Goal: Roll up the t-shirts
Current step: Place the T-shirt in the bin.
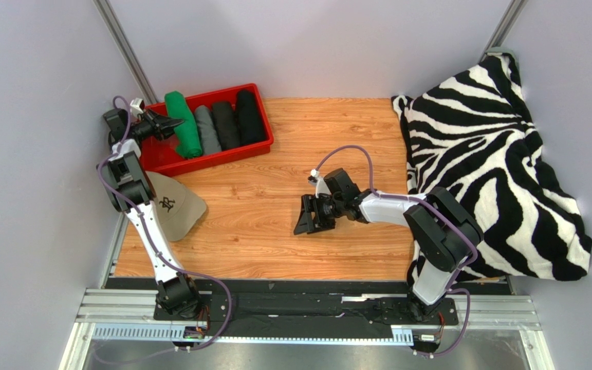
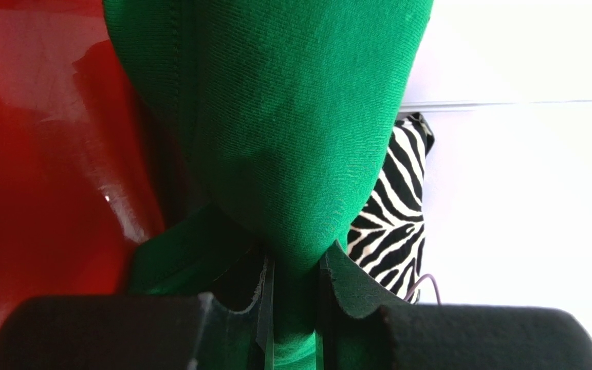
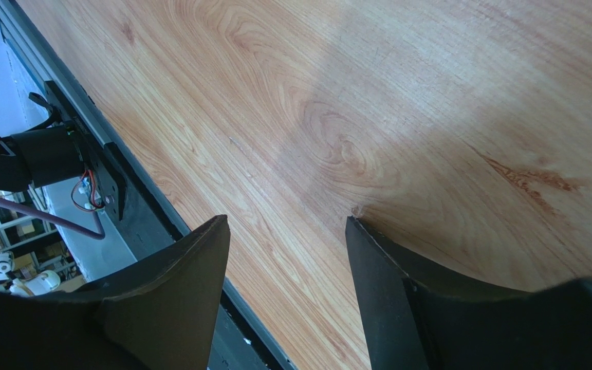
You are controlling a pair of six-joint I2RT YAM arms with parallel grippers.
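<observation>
Two grippers are on my screens, one busy and one idle. The left gripper (image 1: 169, 123) is drawn narrow and pinches the green t-shirt (image 1: 183, 123). In its wrist view the green cloth is squeezed into the slim gap between the jaws and bulges out beyond them, with a glossy red wall beside it. That wall belongs to the one red bin (image 1: 254, 148), which sits at the far left corner of the surface (image 1: 276, 239).

I count four rolled t-shirts lying side by side in the bin. The green one is at the left end, right against the gripper, and its far end pokes over the rim. One grey t-shirt (image 1: 207, 129) comes next, then two black t-shirts (image 1: 226, 125) toward the right end.

The right gripper (image 1: 307, 220) stands wide and holds nothing. It hangs low over bare wood near the middle of the surface, well apart from the bin.

One beige cap (image 1: 174, 210) lies flat near the left arm, just in front of the bin. One zebra-striped blanket (image 1: 492, 154) is heaped along the right side.
</observation>
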